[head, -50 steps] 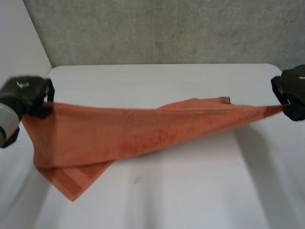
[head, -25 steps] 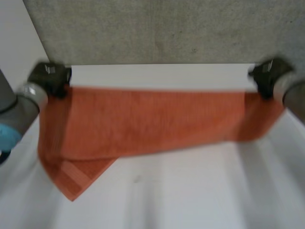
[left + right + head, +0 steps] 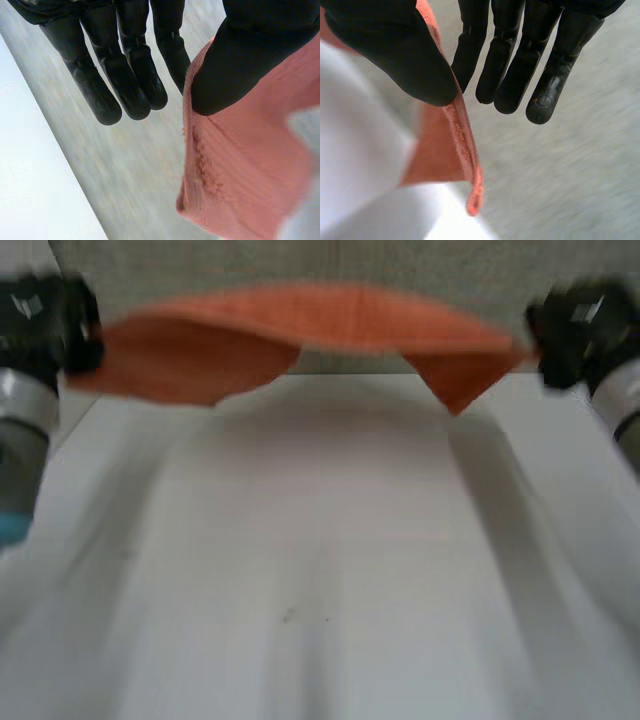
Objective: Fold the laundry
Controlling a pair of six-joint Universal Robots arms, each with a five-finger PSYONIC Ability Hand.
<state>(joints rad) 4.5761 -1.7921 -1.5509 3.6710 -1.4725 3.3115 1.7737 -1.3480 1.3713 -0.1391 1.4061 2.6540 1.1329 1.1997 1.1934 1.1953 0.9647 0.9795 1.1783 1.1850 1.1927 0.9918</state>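
An orange towel [image 3: 300,325] hangs stretched in the air above the far side of the white table [image 3: 320,570], held up between both hands. My left hand [image 3: 45,325] pinches its left corner; in the left wrist view the thumb [image 3: 235,65] presses the towel [image 3: 240,170] against a finger. My right hand [image 3: 575,330] pinches the right corner, and in the right wrist view the thumb [image 3: 395,50] clamps the towel [image 3: 447,150] edge the same way. A loose corner of the cloth dangles below the right end.
A grey wall [image 3: 200,270] rises behind the table's far edge. The table top below the lifted towel is bare white.
Both hands have risen and moved away from me, lifting the towel fully off the table. Its lower part, which lay on the table at the left, now hangs in the air.
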